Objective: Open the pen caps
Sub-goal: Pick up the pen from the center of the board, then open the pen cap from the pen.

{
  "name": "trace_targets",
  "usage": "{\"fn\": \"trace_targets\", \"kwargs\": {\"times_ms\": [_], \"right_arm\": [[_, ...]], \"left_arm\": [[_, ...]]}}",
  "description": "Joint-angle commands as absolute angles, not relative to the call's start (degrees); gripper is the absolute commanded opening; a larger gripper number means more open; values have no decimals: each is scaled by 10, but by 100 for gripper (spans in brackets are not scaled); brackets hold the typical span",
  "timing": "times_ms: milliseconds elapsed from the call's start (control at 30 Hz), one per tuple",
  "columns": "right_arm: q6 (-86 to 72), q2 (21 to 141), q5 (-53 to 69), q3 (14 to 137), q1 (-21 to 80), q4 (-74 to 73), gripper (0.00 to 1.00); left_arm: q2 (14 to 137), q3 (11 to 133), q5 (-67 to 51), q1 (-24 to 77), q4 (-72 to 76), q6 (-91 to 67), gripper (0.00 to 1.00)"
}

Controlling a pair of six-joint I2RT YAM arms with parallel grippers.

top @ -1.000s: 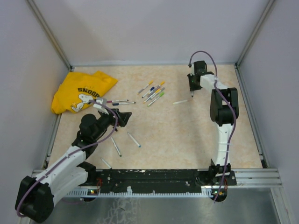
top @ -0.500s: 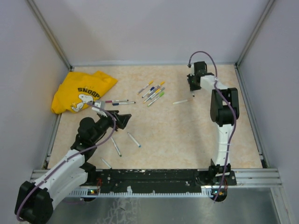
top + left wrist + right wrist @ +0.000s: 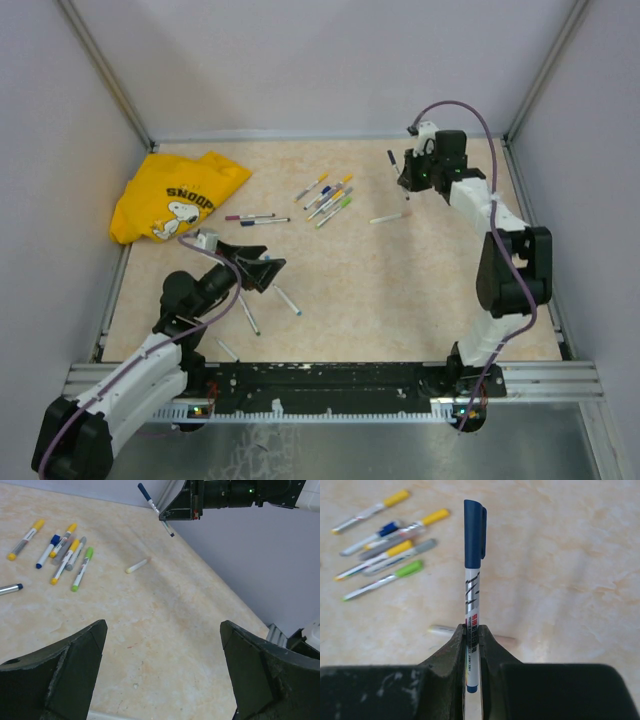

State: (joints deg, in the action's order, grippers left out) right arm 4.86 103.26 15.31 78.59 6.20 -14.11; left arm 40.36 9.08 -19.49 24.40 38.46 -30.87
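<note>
One pen (image 3: 472, 605) clamped mid-barrel in right end effector (image 3: 472, 642), aloft at one o'clock over worktop (image 3: 400, 290), blue cap (image 3: 474, 532) clear above. Left end effector (image 3: 162, 670) wide, empty, at eight o'clock. Bring across, pinch cap only, pull straight along barrel.

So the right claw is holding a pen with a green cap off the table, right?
Not quite: the cap is dark blue, not green, as the right wrist view shows. The right claw does hold that pen off the table.

Glossy plastic pen cap (image 3: 475, 532) — smooth tabletop (image 3: 560, 570).
</note>
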Motion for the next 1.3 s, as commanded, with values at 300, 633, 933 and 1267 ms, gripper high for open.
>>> {"fn": "trace_targets", "kwargs": {"times_ms": [300, 633, 933, 1267], "right_arm": [[-109, 824, 604, 569, 91, 42, 0], [-115, 858, 658, 524, 162, 116, 0], [-104, 881, 670, 531, 188, 102, 0], [-89, 889, 664, 537, 193, 86, 0]], "left_arm": [[372, 20, -227, 248, 561, -407, 100], [417, 2, -229, 248, 612, -452, 99], [420, -9, -195, 248, 619, -473, 98], [421, 0, -160, 248, 575, -507, 96]]}}
